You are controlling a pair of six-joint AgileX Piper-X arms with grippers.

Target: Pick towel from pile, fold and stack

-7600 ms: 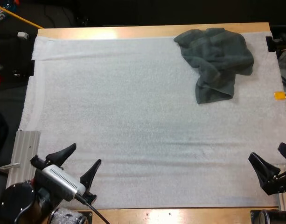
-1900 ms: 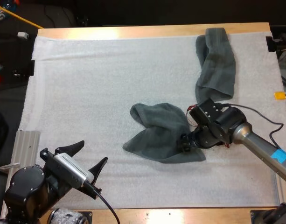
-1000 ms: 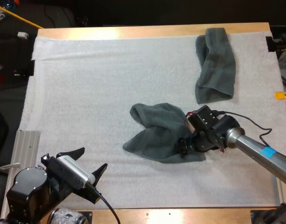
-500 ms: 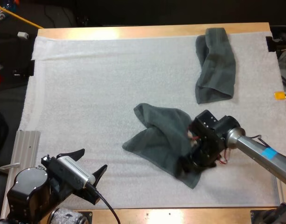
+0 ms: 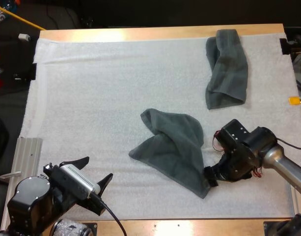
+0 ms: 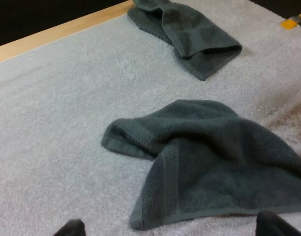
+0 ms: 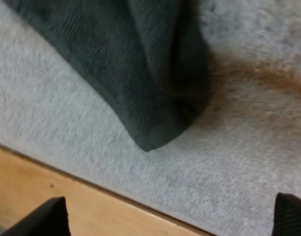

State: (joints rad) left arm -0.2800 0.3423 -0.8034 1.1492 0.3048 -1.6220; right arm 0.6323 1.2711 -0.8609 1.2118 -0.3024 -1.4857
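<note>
A dark grey-green towel [image 5: 176,147] lies crumpled in the middle of the mat, one corner drawn out toward the near edge. My right gripper [image 5: 210,177] sits just right of that corner, open, its fingers apart and clear of the cloth. In the right wrist view the towel's corner [image 7: 155,93] rests on the mat beyond my right gripper [image 7: 171,214]. A second towel [image 5: 227,69] lies loosely folded at the far right. My left gripper [image 5: 94,179] hovers open at the near left. From the left wrist view both the middle towel [image 6: 209,157] and the far towel [image 6: 189,29] are ahead.
The wooden table edge [image 7: 67,196] runs close under the right gripper. A ribbed metal plate [image 5: 25,160] lies at the mat's left border. White mat [image 5: 101,98] stretches bare across the left half.
My right gripper pulled the middle towel's corner toward the near edge, then let it go and shifted right, off the cloth. The left arm barely moved.
</note>
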